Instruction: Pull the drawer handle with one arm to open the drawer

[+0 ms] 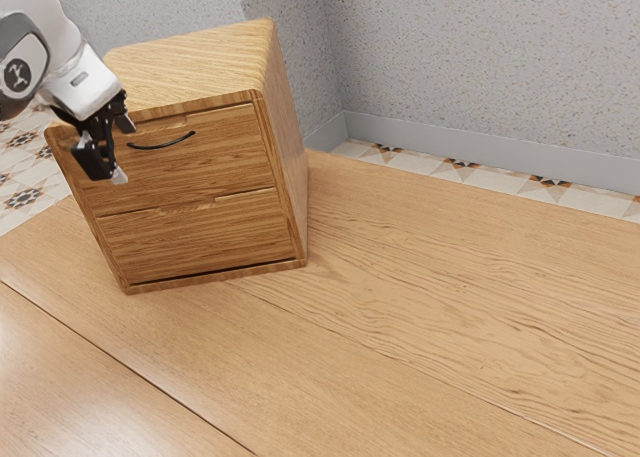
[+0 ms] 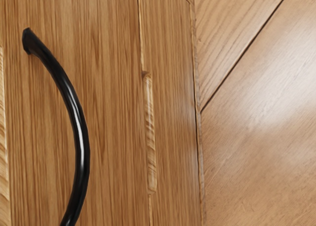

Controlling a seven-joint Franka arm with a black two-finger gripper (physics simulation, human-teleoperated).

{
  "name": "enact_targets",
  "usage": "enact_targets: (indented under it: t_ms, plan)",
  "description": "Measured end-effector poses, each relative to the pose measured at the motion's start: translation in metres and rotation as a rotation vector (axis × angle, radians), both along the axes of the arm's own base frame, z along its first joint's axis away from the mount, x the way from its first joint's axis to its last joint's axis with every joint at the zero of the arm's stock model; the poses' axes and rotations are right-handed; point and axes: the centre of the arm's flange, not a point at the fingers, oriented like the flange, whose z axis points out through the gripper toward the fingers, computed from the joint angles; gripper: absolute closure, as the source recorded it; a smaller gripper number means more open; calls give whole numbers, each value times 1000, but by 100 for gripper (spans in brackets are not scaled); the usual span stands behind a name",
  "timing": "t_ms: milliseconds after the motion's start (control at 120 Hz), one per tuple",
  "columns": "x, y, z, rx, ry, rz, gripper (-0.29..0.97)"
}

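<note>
Spread pincer [image 1: 116,149] just beside drawer handle [image 1: 160,141], exterior view; wood seam [image 2: 148,137], wrist view.

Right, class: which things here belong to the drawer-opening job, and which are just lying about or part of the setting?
Part of the job:
- gripper
- black handle
- top drawer

Not part of it:
- lower drawer
- wooden surface
- patterned tiles
- grey wall
</note>
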Motion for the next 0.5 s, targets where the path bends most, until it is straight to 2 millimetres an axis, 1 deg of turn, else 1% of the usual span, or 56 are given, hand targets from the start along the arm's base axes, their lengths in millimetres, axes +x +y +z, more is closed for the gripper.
enact_targets:
  t_ms: [117, 242, 317, 417, 500]
  plan:
    - [1, -1, -12, -6, 10, -7, 0]
    - [-3, -2, -18, -14, 14, -11, 0]
    - [-2, -4, -17, -14, 10, -15, 0]
    - [-4, -7, -8, -7, -20, -22, 0]
    - [0, -11, -7, 0, -39, -31, 0]
